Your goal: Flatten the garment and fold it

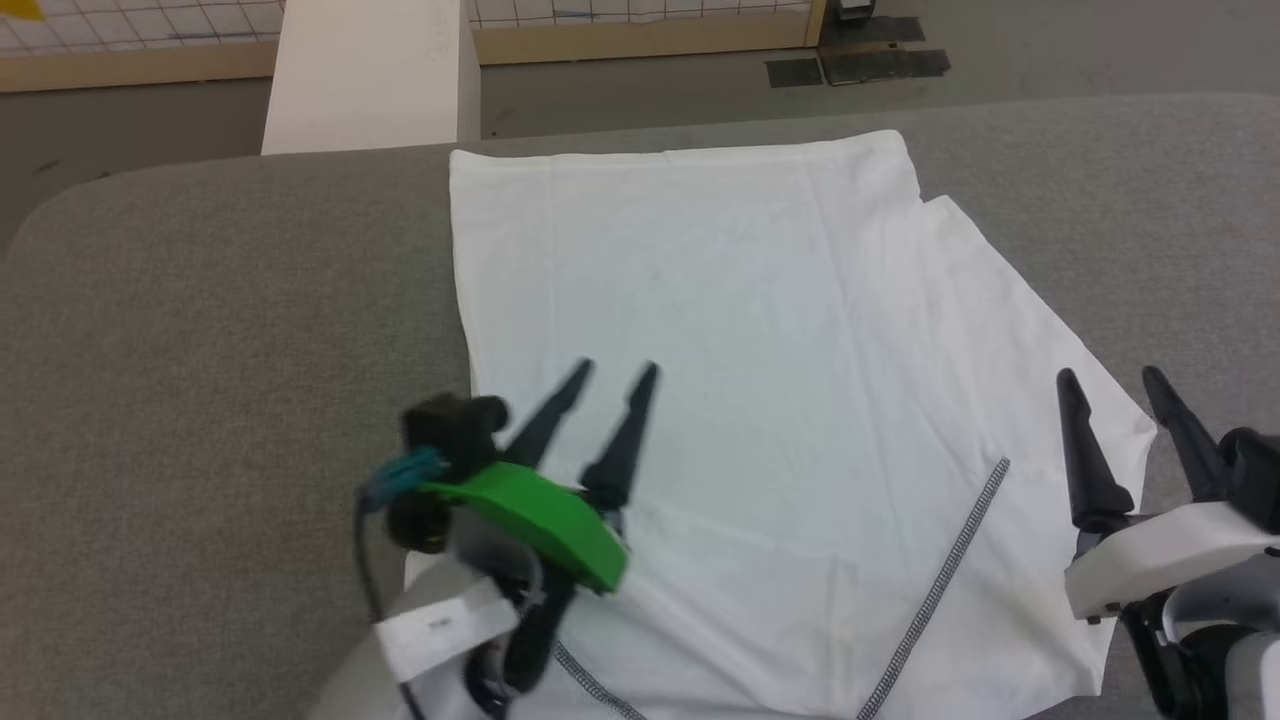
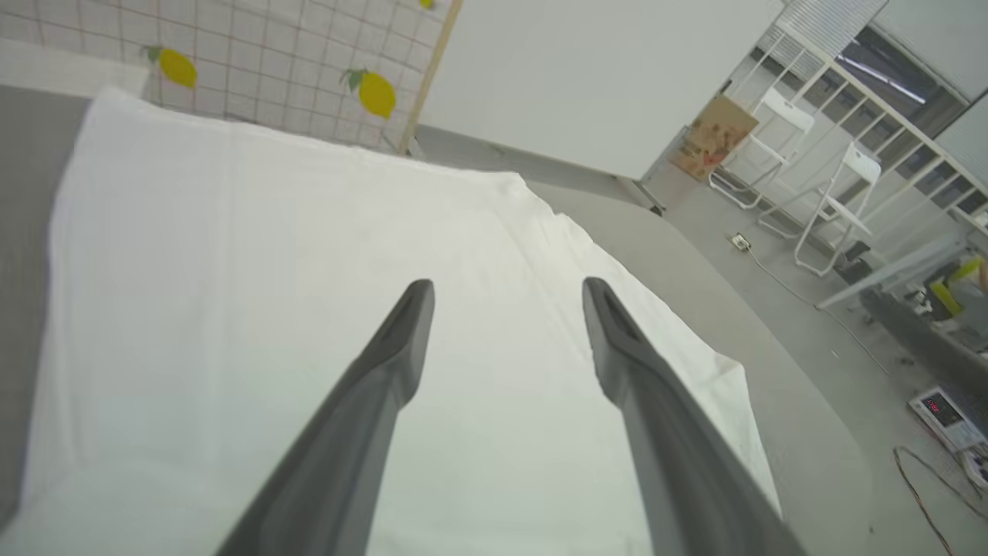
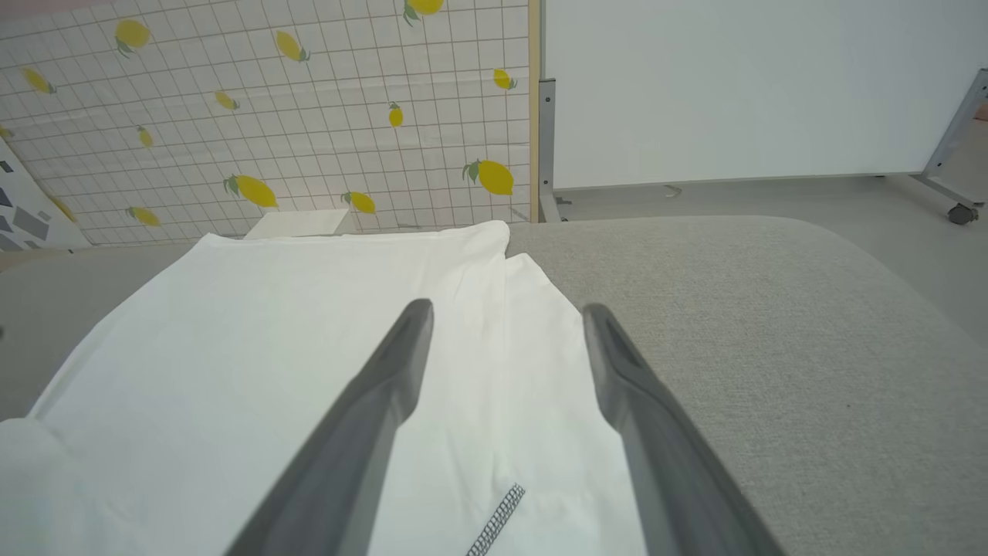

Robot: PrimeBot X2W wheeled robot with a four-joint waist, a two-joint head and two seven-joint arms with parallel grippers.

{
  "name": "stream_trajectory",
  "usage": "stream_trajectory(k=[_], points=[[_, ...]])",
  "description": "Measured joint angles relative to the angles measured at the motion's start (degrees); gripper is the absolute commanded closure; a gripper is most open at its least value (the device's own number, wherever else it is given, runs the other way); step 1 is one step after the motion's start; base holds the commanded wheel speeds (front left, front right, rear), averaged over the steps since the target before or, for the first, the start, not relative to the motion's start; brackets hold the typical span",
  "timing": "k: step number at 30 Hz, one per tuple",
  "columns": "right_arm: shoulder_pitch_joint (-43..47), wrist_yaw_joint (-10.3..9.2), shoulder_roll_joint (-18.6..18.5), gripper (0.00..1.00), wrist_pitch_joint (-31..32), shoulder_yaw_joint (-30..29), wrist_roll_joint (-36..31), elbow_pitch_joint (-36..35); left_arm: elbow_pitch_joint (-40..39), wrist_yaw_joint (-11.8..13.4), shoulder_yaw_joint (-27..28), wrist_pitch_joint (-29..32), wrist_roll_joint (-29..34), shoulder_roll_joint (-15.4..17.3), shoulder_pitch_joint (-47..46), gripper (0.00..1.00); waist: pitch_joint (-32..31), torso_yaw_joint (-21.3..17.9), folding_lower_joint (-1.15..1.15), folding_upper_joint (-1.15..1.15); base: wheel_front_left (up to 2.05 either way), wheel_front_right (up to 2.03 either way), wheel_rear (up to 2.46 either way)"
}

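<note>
This looks like a robotics test lab: a grey padded counter (image 1: 200, 300) among a lemon-print backdrop (image 3: 270, 116), a white wheeled partition (image 3: 756, 85), white chairs (image 2: 830, 208), floor cables (image 2: 918, 479) and a digital meter (image 2: 945, 413).

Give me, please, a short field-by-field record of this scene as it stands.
garment: white, spread mostly flat on the grey table; a second layer shows along its right edge
stitching: dark grey-and-white diagonal line, near right part of the garment
left gripper: open, empty, over the garment's near left part
right gripper: open, empty, at the garment's right edge
white box: beyond the table's far edge
</note>
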Motion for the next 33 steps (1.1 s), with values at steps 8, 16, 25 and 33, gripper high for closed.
stream_trajectory(k=[8, 16, 25, 33], points=[[-10.59, 0.01, -4.95, 0.0, 1.76, -1.54, -0.26, 9.75, -1.83, 6.14, 11.33, -8.86, 6.78, 7.62, 1.72, 0.0, 2.57, 1.03, 0.0, 0.0, 0.0, 0.0, 0.0], [-25.64, 0.01, -10.38, 0.0, 4.99, -0.81, 3.99, 24.12, -5.81, 6.02, 21.62, -9.06, 13.06, 7.31, 3.97, 0.0, 7.27, 2.11, 0.0, 0.0, 0.0, 0.0, 0.0], [-38.78, 0.0, -15.36, 0.0, 11.73, -0.41, 4.42, 38.54, -8.56, 2.0, 27.53, -9.22, 17.52, 1.94, 4.49, 0.0, 14.05, 4.7, 0.01, 0.0, 0.0, 0.0, 0.0], [-43.2, 0.01, -17.97, 0.0, 18.34, 3.09, 5.97, 43.54, -8.27, -1.26, 31.27, -9.23, 20.15, -1.15, 4.37, 0.0, 18.19, 7.82, 0.01, 0.0, 0.0, 0.0, 0.0]])
